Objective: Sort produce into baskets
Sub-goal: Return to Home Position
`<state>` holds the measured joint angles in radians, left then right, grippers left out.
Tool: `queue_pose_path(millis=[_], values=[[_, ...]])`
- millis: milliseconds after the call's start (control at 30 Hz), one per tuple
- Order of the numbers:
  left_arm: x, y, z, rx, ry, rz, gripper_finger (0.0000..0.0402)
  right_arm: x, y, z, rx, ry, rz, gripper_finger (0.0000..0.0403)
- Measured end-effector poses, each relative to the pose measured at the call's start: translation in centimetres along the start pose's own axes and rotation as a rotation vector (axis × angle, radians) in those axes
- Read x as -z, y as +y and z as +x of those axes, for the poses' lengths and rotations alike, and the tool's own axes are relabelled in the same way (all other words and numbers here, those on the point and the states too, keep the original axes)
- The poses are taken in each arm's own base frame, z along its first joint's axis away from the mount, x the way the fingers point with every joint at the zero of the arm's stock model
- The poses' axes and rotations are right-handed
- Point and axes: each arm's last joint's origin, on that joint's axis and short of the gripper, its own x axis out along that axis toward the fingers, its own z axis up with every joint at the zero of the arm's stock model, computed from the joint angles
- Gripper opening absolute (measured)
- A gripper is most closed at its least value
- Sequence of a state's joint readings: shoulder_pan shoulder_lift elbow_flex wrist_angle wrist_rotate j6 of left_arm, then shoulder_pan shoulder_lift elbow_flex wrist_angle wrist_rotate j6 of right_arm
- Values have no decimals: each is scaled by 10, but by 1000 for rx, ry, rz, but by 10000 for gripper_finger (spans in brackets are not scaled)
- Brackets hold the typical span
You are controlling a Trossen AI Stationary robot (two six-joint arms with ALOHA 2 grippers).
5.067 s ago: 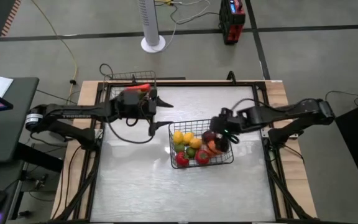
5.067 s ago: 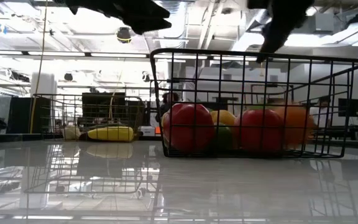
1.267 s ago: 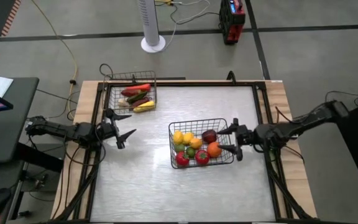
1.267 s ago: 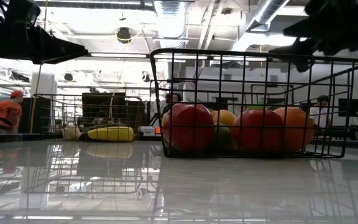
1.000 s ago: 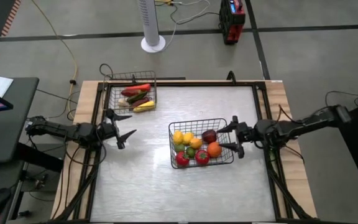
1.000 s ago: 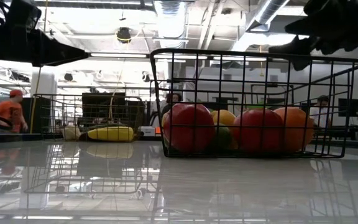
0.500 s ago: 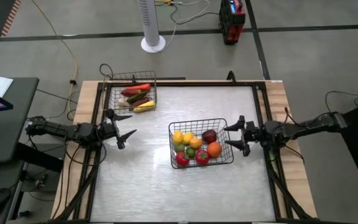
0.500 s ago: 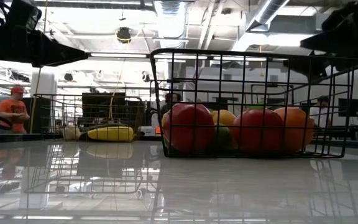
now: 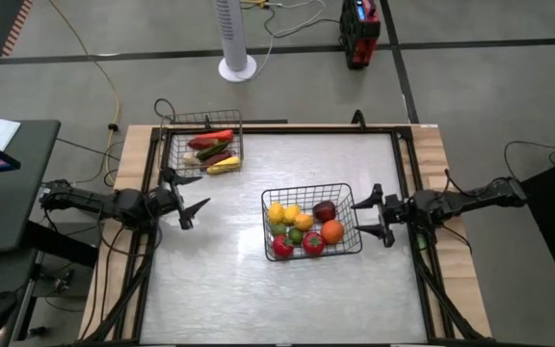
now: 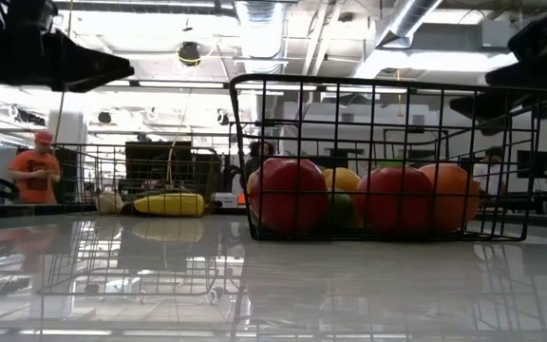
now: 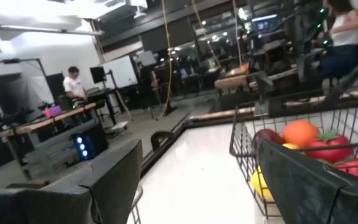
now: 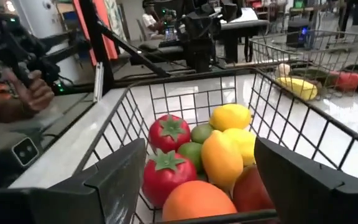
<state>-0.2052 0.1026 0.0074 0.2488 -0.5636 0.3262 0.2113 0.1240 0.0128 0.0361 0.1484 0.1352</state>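
Observation:
A black wire basket (image 9: 312, 222) stands mid-table holding round produce: red tomatoes (image 12: 166, 132), yellow lemons (image 12: 230, 116), green limes, an orange (image 9: 331, 231) and a maroon piece. A grey wire basket (image 9: 206, 145) at the far left holds long produce: red, dark green, maroon and yellow (image 10: 169, 203). My left gripper (image 9: 189, 196) is open and empty at the table's left edge. My right gripper (image 9: 375, 216) is open and empty just right of the black basket.
The table's metal frame rails run along its left (image 9: 150, 241) and right (image 9: 418, 260) sides. A white fan base (image 9: 238, 67) and a red device (image 9: 359, 29) stand on the floor beyond the far edge. A person in orange (image 10: 36, 166) shows in the room behind.
My right gripper has drawn back toward the table's right edge, away from the black basket, staying open. The produce and both baskets have kept still.

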Motion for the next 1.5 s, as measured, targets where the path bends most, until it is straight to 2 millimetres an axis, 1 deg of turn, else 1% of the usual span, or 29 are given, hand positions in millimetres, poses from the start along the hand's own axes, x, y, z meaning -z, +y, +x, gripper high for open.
queue_pose_path(millis=[133, 367, 633, 933, 1500], values=[[-1, -1, 0, 50, -21, 5, 304, 0, 1, 0, -11, -5, -50, 327], [-2, -4, 0, 149, -58, 53, 304, 0, 2, 0, -14, -4, -57, 327], [1, -5, 0, 157, -32, 25, 304, 0, 2, 0, -13, -3, -58, 327], [14, -9, -2, 199, 96, 85, 304, 0, 2, 0, -12, -1, -58, 327], [14, -9, -2, 211, 124, 100, 304, 0, 2, 0, -12, -1, -58, 327]])
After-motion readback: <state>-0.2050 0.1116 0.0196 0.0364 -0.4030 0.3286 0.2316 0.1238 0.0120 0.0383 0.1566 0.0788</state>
